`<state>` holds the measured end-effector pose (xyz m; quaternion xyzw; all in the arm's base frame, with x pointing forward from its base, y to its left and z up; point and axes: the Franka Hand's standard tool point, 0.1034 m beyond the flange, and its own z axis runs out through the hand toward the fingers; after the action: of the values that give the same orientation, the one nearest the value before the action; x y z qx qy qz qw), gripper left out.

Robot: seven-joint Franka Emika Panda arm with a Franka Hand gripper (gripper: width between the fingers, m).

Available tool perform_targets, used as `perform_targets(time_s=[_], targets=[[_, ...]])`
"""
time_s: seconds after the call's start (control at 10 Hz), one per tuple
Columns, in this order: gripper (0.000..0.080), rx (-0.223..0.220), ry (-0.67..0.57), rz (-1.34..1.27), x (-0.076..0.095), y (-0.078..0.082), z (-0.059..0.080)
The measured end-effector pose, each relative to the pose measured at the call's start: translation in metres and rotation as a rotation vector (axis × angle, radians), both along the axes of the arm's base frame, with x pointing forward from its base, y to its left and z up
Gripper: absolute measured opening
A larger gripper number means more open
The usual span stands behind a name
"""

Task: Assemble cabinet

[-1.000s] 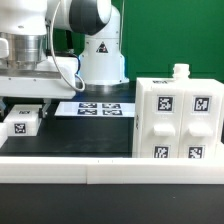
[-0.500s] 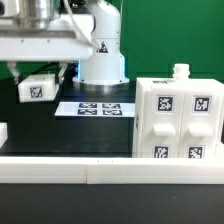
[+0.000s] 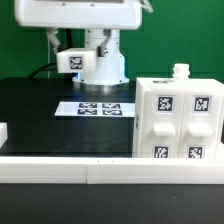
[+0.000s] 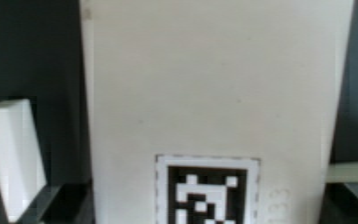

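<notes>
The gripper [image 3: 70,50] hangs in the upper left of the exterior view, and its jaws are clamped on a white tagged part [image 3: 72,62], which is lifted free of the black table [image 3: 40,110]. The cabinet [image 3: 180,120] stands upright on the table at the lower right of the frame, well apart from the claw. So the cabinet lies to the right of the carried part and below it (there is only one arm, so no choice of hand). In the wrist view the part looks long and flat, while the exterior view shows only its short tagged end. I judge that its long axis points roughly toward that camera. The coming move probably must carry it rightward and a little further up.
</notes>
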<state>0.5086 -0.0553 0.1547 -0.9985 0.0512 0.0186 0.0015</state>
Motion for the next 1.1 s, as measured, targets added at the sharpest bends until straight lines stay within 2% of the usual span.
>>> perform_targets(time_s=[0.6, 0.7, 0.8, 1.1], targets=[[0.0558, 0.002, 0.002, 0.021, -0.001, 0.001, -0.003], [0.0558, 0.004, 0.015, -0.018, 0.002, 0.014, 0.003], [0.0558, 0.006, 0.015, -0.030, 0.010, 0.032, 0.012], [0.0558, 0.002, 0.022, -0.075, 0.038, 0.073, 0.031]])
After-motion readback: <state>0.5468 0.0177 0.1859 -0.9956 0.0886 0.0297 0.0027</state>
